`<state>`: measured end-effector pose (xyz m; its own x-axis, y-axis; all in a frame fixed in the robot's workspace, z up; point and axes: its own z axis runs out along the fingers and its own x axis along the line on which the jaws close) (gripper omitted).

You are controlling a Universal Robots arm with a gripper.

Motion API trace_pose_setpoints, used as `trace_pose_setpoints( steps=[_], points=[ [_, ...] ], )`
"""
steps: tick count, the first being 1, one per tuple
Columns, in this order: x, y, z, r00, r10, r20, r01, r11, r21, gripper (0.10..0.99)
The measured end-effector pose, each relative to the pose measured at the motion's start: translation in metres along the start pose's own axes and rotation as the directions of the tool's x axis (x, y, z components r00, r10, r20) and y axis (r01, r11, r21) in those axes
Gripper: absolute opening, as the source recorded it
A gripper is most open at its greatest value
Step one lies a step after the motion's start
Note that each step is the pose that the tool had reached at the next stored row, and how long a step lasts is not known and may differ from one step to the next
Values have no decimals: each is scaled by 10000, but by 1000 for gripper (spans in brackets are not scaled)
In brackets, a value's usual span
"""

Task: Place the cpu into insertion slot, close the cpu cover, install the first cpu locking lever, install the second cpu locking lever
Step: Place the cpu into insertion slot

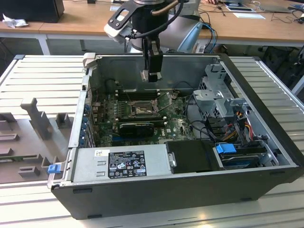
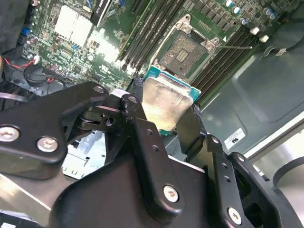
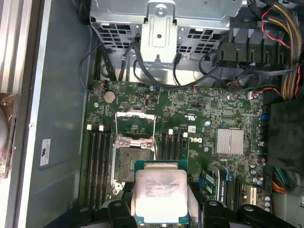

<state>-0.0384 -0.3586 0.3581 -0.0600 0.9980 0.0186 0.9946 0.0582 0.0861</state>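
While the gripper (image 2: 164, 114) clamps its opposite edges, the cpu (image 2: 165, 97), likely light, stiff and fragile, hangs above the insertion slot (image 2: 186, 50).

Flat square silver-grey cpu (image 3: 160, 197): one edge cut off by the frame in the first wrist view, two sides hidden behind the black tool (image 3: 161, 206) clamping it. Square dark silver-rimmed insertion slot (image 3: 134, 164): one edge covered by the cpu.
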Motion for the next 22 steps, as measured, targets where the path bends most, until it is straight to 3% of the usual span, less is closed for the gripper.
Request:
trace_pose_setpoints(
  steps=[4, 7, 12, 22],
  points=[
    [-2, -9, 105, 10000, 38, 22, -38, 10000, 0, 525],
    [-2, -11, 130, 9999, 169, 37, -169, 9999, -2, 525],
    [-3, -15, 171, 9940, 1087, 116, -1087, 9941, -25, 525],
    [-6, -30, 343, 9906, 1359, 143, -1360, 9907, 1, 525]
  ],
)
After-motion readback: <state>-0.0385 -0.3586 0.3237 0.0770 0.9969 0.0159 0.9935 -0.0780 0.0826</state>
